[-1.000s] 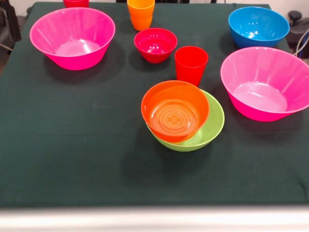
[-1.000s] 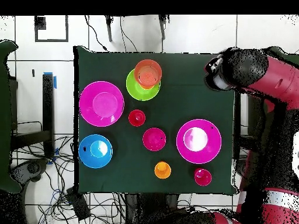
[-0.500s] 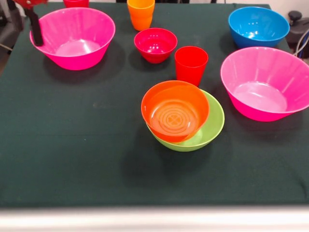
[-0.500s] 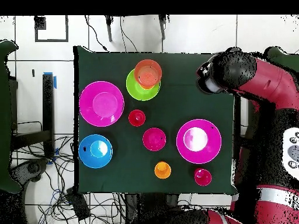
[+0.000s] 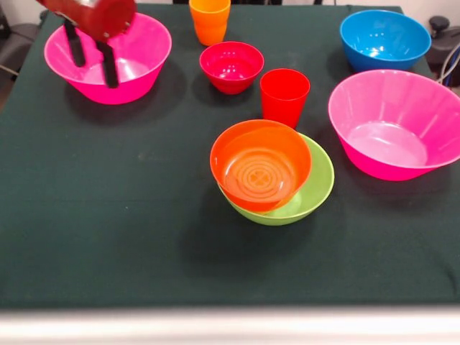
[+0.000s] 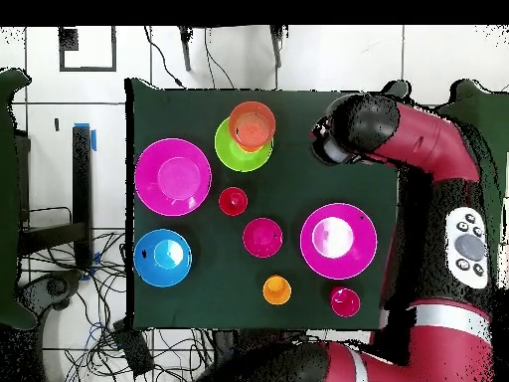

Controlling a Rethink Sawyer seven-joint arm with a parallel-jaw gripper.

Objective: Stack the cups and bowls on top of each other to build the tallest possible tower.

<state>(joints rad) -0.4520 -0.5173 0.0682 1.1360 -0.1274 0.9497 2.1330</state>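
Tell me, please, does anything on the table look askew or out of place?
Yes: the orange bowl sits off-centre over the green bowl, shifted toward one side and tilted, so the tower leans. Whatever props it up is hidden. The other bowls and cups stand upright and apart, with nothing spilled or damaged.

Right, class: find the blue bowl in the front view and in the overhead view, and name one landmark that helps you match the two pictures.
Front view: the blue bowl sits at the upper right, behind a hot-pink bowl.
Overhead view: the blue bowl sits at the lower left, below that hot-pink bowl.
Shared landmark: the red cup, standing beside that same pink bowl in both views.
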